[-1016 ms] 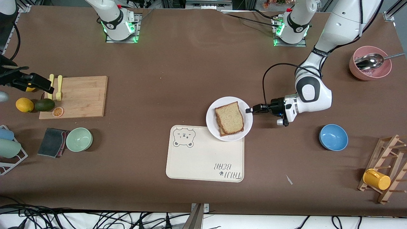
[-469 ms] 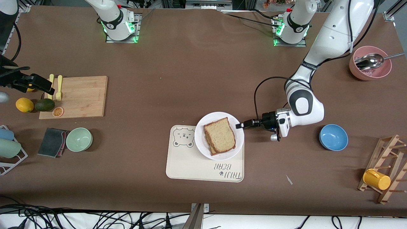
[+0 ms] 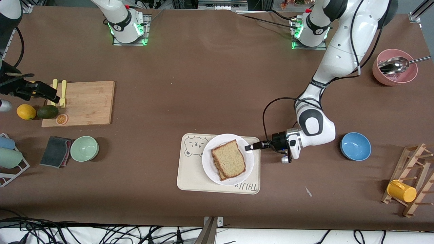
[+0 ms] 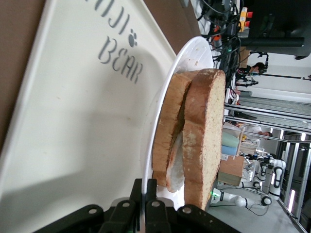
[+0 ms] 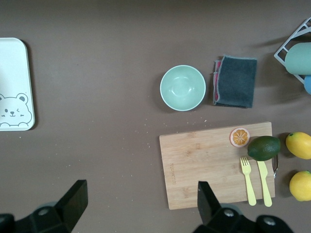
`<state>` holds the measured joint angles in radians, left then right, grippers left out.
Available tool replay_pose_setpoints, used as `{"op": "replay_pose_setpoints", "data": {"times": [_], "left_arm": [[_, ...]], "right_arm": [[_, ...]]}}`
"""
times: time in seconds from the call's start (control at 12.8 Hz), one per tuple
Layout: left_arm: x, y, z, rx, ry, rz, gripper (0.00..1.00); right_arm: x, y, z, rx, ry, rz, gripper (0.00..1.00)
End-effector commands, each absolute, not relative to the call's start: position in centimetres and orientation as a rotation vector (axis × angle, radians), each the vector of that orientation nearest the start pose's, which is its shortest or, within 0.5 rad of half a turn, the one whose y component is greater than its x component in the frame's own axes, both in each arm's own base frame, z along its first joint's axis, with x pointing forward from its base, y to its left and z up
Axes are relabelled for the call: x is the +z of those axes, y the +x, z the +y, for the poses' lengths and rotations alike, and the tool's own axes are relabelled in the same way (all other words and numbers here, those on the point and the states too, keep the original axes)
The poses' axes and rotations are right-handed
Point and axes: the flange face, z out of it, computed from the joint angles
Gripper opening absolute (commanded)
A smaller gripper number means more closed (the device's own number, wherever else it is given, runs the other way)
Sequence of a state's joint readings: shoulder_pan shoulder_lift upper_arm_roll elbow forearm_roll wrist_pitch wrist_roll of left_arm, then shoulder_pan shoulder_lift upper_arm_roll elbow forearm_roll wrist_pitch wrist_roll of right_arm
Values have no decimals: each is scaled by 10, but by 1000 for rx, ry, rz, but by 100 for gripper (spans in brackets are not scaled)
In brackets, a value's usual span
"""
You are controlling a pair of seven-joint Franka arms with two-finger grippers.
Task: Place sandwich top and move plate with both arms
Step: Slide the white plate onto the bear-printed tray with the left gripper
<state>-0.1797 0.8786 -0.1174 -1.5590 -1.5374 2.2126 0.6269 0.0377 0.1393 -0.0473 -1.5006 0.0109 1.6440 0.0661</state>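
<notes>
The white plate point(image 3: 207, 161) lies over the bear tray point(image 3: 191, 176), at the end of the tray toward the left arm. On the plate the sandwich top point(image 3: 229, 158) rests on a lower bread slice, with egg white showing between them. My left gripper point(image 3: 249, 147) is shut on the plate's rim on the side toward the left arm's end. In the left wrist view the left gripper point(image 4: 146, 187) pinches the plate point(image 4: 193, 51) just beside the sandwich top point(image 4: 206, 131). My right gripper point(image 3: 51, 95) hangs open and empty over the end of the cutting board point(image 3: 84, 103); in its own wrist view the right gripper point(image 5: 141, 194) has bare table and the end of the cutting board below it.
A blue bowl point(image 3: 355, 146) sits close to the left arm's wrist. A pink bowl with a spoon point(image 3: 394, 67) and a wooden rack with a yellow mug point(image 3: 401, 190) stand at the left arm's end. A green bowl point(image 3: 84, 148), grey cloth point(image 3: 56, 151), forks, avocado and lemons lie near the right gripper.
My left gripper has carried the plate with the sandwich toward the front camera and the right arm's end, from the tray's corner to over the tray. The right arm barely moved.
</notes>
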Motion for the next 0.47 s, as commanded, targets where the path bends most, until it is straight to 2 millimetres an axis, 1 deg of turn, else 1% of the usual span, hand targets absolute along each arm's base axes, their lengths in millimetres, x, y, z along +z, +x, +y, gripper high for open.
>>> {"op": "replay_pose_setpoints", "data": {"times": [0.0, 0.16, 0.39], "left_arm": [[128, 668, -240, 19, 1952, 360, 0], [115, 663, -248, 13, 1946, 387, 0], [112, 664, -252, 17, 1933, 390, 0]], "right_arm": [[583, 606, 2, -12, -3123, 117, 100], [569, 614, 2, 0, -3139, 116, 100], [573, 612, -1, -2, -3132, 131, 100]]}}
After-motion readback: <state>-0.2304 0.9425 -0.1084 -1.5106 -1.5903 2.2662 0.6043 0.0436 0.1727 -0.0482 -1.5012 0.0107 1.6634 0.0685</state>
